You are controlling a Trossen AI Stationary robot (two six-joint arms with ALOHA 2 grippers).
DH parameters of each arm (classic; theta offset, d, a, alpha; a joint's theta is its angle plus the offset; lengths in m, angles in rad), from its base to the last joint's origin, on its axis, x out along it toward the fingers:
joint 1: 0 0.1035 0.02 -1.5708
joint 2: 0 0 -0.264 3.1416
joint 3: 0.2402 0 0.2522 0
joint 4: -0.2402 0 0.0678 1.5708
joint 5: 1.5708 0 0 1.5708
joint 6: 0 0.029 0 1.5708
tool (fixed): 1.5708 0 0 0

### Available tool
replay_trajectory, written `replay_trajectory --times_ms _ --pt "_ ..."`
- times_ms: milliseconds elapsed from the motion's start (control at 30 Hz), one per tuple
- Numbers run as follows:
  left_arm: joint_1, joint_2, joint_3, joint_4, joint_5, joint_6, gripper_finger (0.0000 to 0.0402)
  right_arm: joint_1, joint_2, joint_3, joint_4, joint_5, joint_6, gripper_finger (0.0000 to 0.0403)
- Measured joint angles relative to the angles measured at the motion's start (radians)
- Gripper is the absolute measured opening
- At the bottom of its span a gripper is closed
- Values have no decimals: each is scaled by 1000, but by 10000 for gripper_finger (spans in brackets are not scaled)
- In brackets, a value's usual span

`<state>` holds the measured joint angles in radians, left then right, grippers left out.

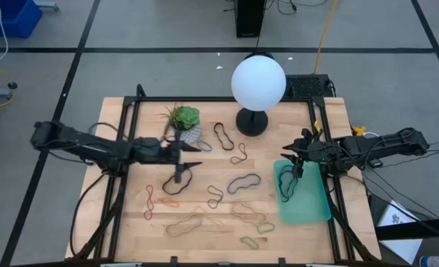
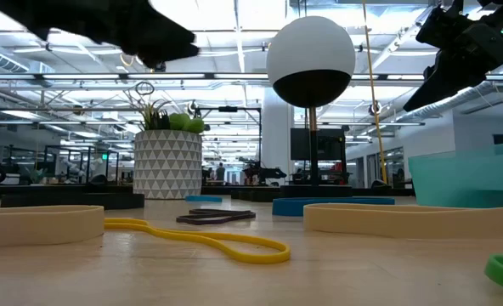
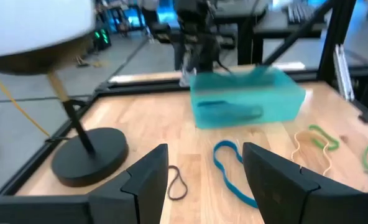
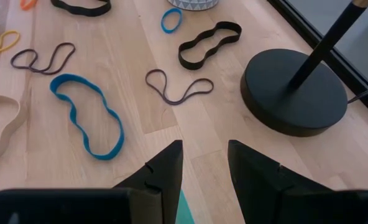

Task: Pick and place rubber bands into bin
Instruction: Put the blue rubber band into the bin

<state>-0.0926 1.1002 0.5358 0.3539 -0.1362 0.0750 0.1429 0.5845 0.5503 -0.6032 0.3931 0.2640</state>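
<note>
The rubber bands [image 1: 243,182] lie scattered flat across the middle and near part of the wooden table [image 1: 123,230], in black, tan, red, blue and yellow-green. A blue band [image 4: 87,116] lies near the middle of the table, with a thin dark band [image 4: 178,89] and a thick black band [image 4: 209,43] beyond it toward the lamp base [image 1: 252,122]. One dark band [image 1: 285,180] already lies inside the bin [image 1: 312,208].

The bin is a shallow teal tray resting on the table at its right edge, near the front right corner.

The right gripper [image 1: 296,157] hovers above the far left corner of the bin. Its fingers [image 4: 159,171] are empty and stand a narrow gap apart.

The left gripper [image 1: 186,148] hovers over the table just beside the white patterned plant pot [image 1: 187,133], pointing toward the bin. Its fingers [image 3: 148,180] are partly open and hold nothing.

A lamp with a white globe shade [image 1: 258,80] stands on the round black base at the far middle of the table. The pot holds a green plant [image 1: 184,116].
</note>
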Motion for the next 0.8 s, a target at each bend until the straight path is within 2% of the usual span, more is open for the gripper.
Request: replay_trajectory --times_ms 233,467,667,800 --pt "-14 253 215 -131 -1 36 214 0 0 -1 0 -1 -22 120" --pt "-14 415 417 -312 -3 50 214 0 0 -1 0 -1 -22 120" --pt "-14 514 499 -348 7 42 214 0 0 -2 0 -1 -22 119" --pt "-15 583 520 -342 58 2 214 0 0 -35 47 -1 -27 120"
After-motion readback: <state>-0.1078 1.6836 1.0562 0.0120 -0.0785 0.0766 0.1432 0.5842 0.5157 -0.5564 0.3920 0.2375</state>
